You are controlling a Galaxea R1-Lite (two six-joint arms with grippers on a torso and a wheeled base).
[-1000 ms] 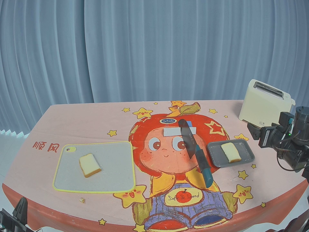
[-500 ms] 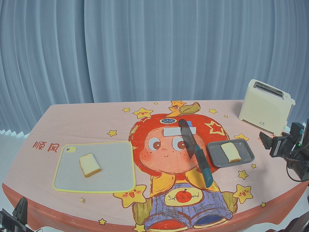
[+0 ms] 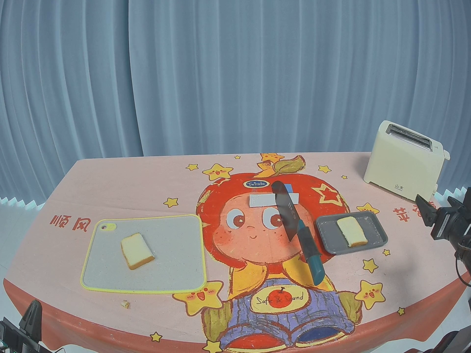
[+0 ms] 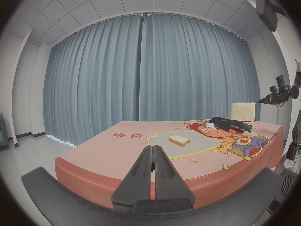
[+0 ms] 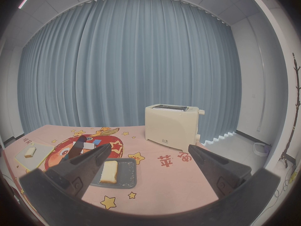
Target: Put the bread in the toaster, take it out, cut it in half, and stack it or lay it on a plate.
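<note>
Both grippers empty and off the table point(image 3: 122, 187); bread sits in two pieces, one on the board, one on the tray.

Right gripper point(image 5: 150, 148): jaws wide apart, nothing between them, hanging past the table's right edge near the toaster point(image 3: 403, 162), which stands at the far right corner. Left gripper point(image 4: 153, 148): jaws closed together, empty, low outside the front-left corner. Bread half point(image 3: 137, 251) lies flat on the cutting board point(image 3: 171, 261) by the front-left edge. Second bread half point(image 3: 352, 231) lies in the grey tray point(image 3: 326, 231) toward the right edge. Knife point(image 3: 299, 231) mid-table beside the tray, blade over a white block point(image 3: 262, 200). Crumb point(image 3: 125, 304) near the front edge.
</note>
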